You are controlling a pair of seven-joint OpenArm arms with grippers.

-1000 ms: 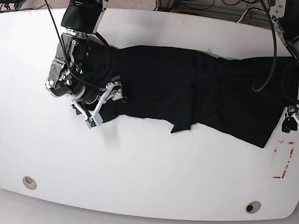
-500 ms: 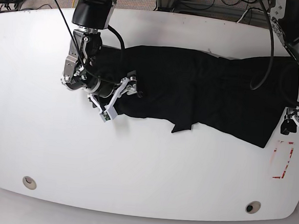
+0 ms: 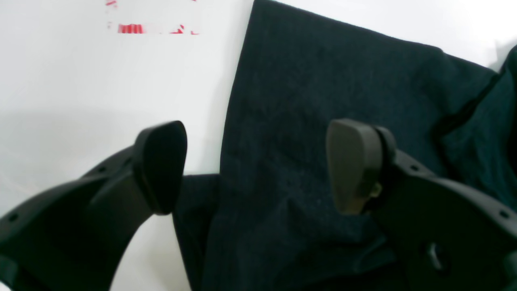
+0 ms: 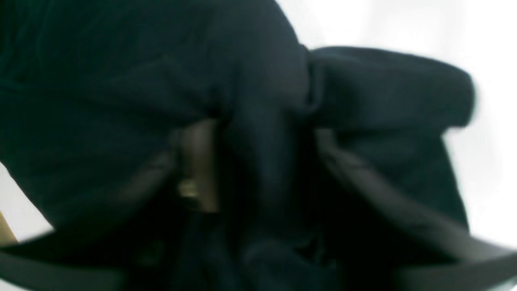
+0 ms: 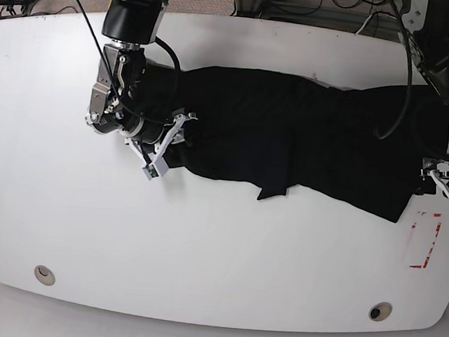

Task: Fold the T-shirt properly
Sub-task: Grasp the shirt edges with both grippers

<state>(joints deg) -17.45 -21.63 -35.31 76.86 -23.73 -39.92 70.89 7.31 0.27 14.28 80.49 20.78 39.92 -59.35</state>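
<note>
T-shirt [image 5: 304,135] lay spread lengthwise across the far half of your white table [image 5: 204,244], a black band running from about 9 o'clock to 3 o'clock in the base view, with a small flap of cloth poking out of its near edge toward 6 o'clock.

Your right gripper [image 5: 177,130] sat at the shirt's 9 o'clock end. In the right wrist view its fingers [image 4: 198,161] had black cloth bunched up between them, with folds rising at 12 o'clock; the picture was blurred, but the cloth filled the gap, so you had the gripper closing on the shirt.

Your left gripper [image 3: 254,161] was at the 3 o'clock end. In the left wrist view its jaws stood wide apart and held nothing: one pad [image 3: 161,165] hung over bare table just beside the shirt's edge, the other pad [image 3: 351,161] over the cloth. Whether either pad touched the surface below, you could not tell. A red marking [image 5: 426,243] lay on the table near that gripper, toward 5 o'clock.
</note>
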